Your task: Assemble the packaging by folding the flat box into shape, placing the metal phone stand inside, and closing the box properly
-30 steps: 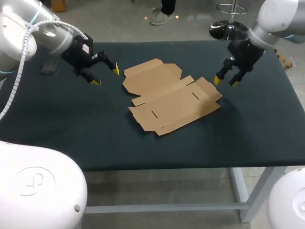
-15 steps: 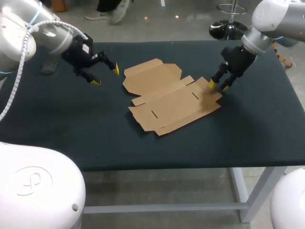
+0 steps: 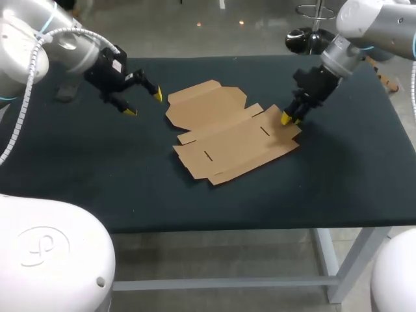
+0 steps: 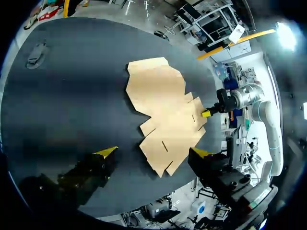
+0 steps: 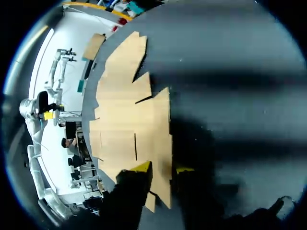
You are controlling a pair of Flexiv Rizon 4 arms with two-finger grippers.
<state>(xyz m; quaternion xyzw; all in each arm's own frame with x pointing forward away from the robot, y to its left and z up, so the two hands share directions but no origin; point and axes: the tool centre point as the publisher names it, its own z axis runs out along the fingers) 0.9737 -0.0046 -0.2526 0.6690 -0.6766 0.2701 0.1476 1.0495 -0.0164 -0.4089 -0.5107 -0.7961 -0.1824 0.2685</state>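
The flat brown cardboard box (image 3: 227, 133) lies unfolded in the middle of the dark table (image 3: 97, 169). My right gripper (image 3: 288, 117) is down at its right end flap. In the right wrist view the flap's edge (image 5: 162, 143) runs between the fingers of the right gripper (image 5: 163, 168). One yellow tip is over the cardboard, the other over the cloth beside it, with a small gap still showing. My left gripper (image 3: 144, 103) hangs wide open above the table, left of the box, holding nothing. In the left wrist view the box (image 4: 165, 105) lies ahead of the left gripper (image 4: 153, 152). The phone stand lies at the table's far left, by the left arm.
Dark cloth covers the whole table, with bare room left, right and in front of the box. The table's front edge (image 3: 227, 224) runs below the box in the head view.
My right gripper came down and leftward onto the box's right flap while its fingers narrowed. The box shifted slightly left. The left arm stayed put.
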